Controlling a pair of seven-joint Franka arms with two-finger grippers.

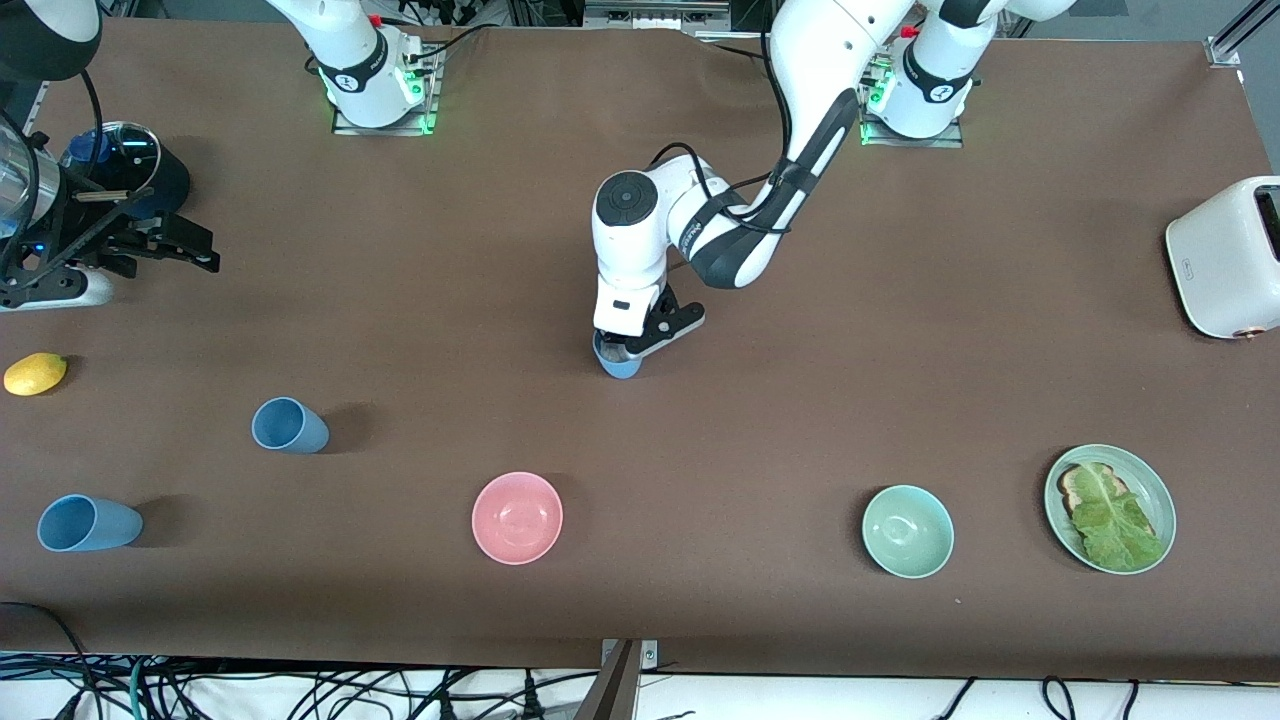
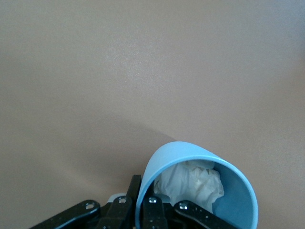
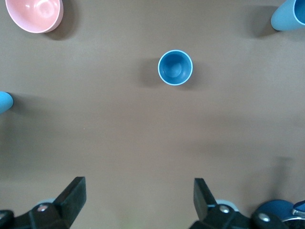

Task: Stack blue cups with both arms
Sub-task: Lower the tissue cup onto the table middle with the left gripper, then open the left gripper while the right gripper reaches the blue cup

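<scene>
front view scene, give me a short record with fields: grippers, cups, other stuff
left gripper: shut on the rim of a blue cup at mid-table; white crumpled stuff inside it
right gripper: open, in the air at the right arm's end
free blue cups: two, one farther from the front camera than the other
bowls: pink bowl, mint-green bowl
other: lemon, toaster, plate with lettuce on toast
</scene>
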